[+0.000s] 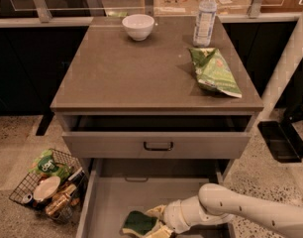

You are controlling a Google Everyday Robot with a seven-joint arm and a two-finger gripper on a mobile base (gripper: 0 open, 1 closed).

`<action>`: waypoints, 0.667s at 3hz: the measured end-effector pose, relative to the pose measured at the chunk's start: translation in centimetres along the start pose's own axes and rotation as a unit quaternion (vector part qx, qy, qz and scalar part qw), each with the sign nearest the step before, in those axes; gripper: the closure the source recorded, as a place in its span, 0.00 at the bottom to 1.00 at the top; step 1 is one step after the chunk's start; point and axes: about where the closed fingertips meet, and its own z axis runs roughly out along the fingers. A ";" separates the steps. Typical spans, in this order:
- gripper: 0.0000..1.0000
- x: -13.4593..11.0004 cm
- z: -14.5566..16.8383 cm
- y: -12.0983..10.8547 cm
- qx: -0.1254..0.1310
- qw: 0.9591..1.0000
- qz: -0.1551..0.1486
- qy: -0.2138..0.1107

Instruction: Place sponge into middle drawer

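Sponge (136, 222) low inside open middle drawer (111, 202), near front, green face up. Claw (154, 222) open at one end. Sponge juts leftward in view from claw, long axis along drawer front.

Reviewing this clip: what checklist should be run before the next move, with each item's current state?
1. ok: middle drawer is open.
2. ok: sponge is within its walls.
3. ok: end effector is low inside the drawer, at the sponge.
4. cannot tell: sponge released by the end effector.
5. ok: upper drawer only slightly open, leaving room to lift out.
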 end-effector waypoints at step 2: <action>0.00 0.0 0.1 0.1 -0.002 1.000 0.000 0.000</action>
